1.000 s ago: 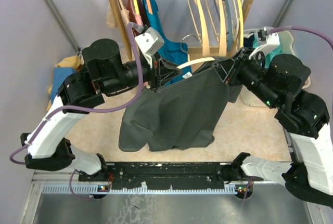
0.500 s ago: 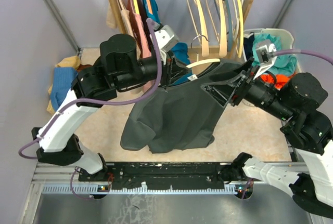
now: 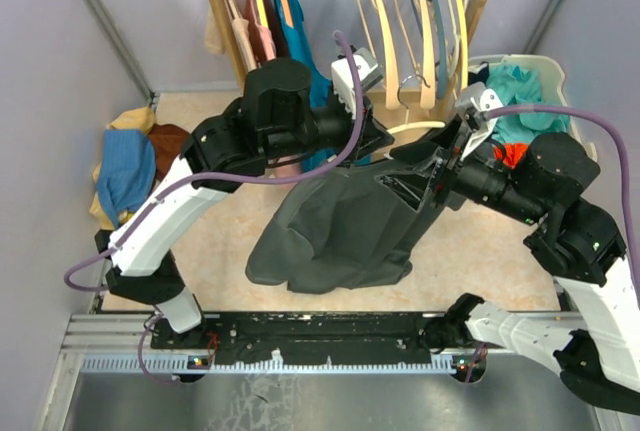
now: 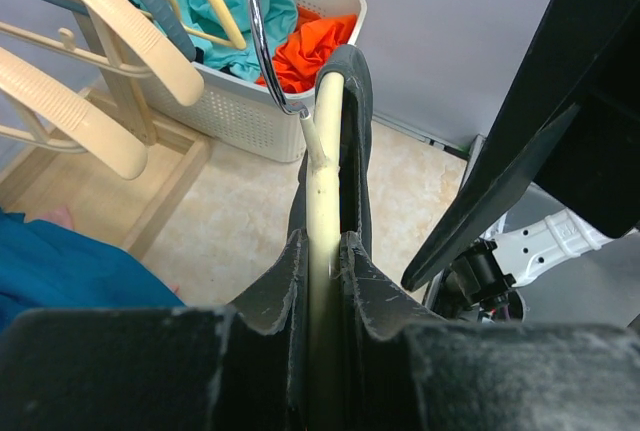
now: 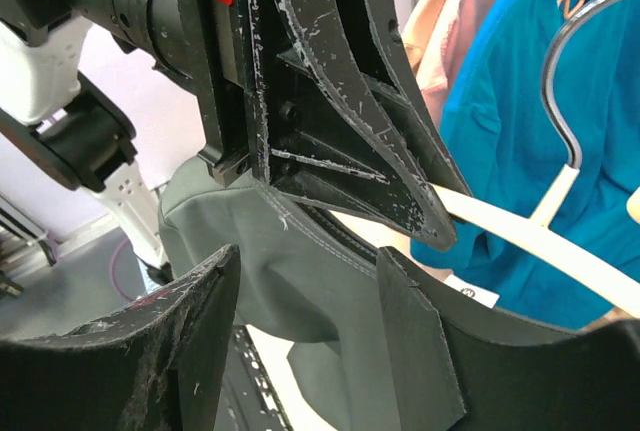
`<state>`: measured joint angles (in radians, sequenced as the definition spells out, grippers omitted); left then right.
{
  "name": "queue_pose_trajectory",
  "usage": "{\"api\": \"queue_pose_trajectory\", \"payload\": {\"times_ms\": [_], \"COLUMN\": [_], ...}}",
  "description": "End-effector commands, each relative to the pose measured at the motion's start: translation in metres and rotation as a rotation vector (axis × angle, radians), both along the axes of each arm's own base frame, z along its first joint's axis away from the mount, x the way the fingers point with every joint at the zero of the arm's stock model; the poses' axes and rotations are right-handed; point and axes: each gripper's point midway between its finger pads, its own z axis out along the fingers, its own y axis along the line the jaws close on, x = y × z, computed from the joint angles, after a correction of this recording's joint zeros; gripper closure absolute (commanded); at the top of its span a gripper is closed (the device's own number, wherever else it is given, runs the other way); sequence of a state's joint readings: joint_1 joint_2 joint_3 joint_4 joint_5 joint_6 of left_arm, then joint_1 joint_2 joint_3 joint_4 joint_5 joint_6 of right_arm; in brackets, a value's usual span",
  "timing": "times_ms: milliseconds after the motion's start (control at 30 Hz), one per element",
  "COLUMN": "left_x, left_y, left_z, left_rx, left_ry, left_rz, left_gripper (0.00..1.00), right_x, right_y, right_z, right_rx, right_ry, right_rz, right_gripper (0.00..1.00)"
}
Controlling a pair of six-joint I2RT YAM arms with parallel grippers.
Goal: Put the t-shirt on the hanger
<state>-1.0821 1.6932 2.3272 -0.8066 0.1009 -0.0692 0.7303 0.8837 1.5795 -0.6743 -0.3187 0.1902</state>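
The dark grey t-shirt [image 3: 340,231] hangs off the pale wooden hanger [image 3: 418,128] above the floor. In the left wrist view my left gripper [image 4: 322,251] is shut on the hanger's bar [image 4: 325,161]. The silver hook [image 4: 260,41] rises just beyond it, and shirt cloth [image 4: 352,81] drapes over the hanger's far end. From above, the left gripper [image 3: 385,141] sits at the shirt's collar. My right gripper [image 3: 415,183] is open beside the shirt's right shoulder. In its own view the right gripper [image 5: 310,341] holds nothing; grey shirt cloth [image 5: 290,281] lies just beyond its fingers.
A wooden rack [image 3: 480,11] at the back carries several empty hangers [image 3: 400,21] plus teal [image 3: 300,31] and pink garments. A white basket [image 3: 555,71] of teal and orange clothes stands at the back right. A pile of clothes [image 3: 125,166] lies at the left wall.
My right gripper opened and let go of the shirt's shoulder, then drew back a little. The left arm carried the hanger and shirt to the right.
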Motion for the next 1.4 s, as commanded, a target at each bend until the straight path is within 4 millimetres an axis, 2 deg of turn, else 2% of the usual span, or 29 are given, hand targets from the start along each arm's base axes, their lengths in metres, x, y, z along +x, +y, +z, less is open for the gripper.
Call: {"api": "queue_pose_trajectory", "payload": {"times_ms": [0, 533, 633, 767, 933, 1367], "left_x": [-0.005, -0.008, -0.008, -0.009, -0.009, -0.009], "left_y": [-0.005, -0.016, -0.016, -0.014, -0.011, -0.009], "left_z": [0.035, 0.04, 0.039, 0.039, 0.039, 0.037], "left_rx": [-0.119, -0.167, -0.163, -0.162, -0.163, -0.161], "left_ry": [-0.019, 0.016, 0.016, 0.014, 0.011, 0.013], "left_rz": [-0.025, -0.057, -0.056, -0.055, -0.051, -0.044], "left_gripper": [1.0, 1.0, 1.0, 1.0, 1.0, 1.0], "right_x": [0.008, 0.015, 0.014, 0.014, 0.015, 0.015], "right_y": [0.001, 0.032, 0.037, 0.041, 0.038, 0.015], "right_z": [-0.006, -0.036, -0.038, -0.036, -0.028, -0.003], "right_rx": [-0.046, -0.168, -0.185, -0.188, -0.16, -0.041], "right_ry": [-0.048, -0.066, -0.076, -0.084, -0.097, -0.127], "right_rz": [-0.019, -0.023, -0.029, -0.033, -0.056, -0.138], "right_gripper": [0.43, 0.44, 0.53, 0.79, 0.98, 1.0]}}
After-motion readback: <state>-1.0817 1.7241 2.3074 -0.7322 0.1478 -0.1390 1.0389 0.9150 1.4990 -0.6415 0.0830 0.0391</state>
